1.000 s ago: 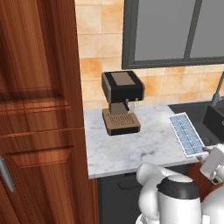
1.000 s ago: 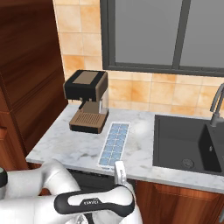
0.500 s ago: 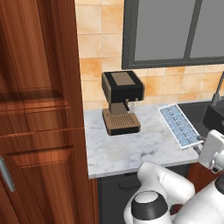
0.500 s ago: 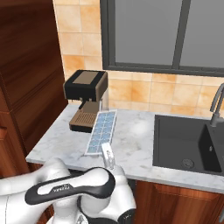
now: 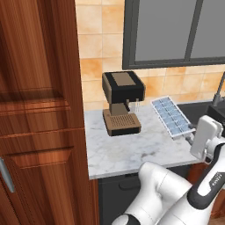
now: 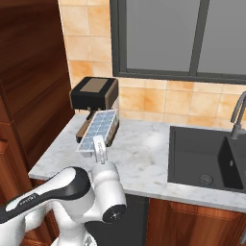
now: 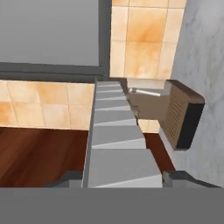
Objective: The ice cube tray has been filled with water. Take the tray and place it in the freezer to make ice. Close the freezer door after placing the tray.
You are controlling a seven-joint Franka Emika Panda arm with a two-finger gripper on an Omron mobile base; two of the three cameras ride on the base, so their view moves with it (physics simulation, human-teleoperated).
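Beside coffee machine (image 5: 122, 102), ice cube tray (image 5: 172, 116) held aloft

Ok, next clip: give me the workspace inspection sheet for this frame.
Surface: marble counter, bare in front.
Job's things: ice cube tray lifted off the counter, tilted, blue cells showing; freezer nothing seen.
Clutter: coffee machine at the back.
Grippers: gripper shut on the tray's near end.
Cables: nothing seen.
Surroundings: wooden cabinet left, dark sink and faucet right, window above tiled wall.
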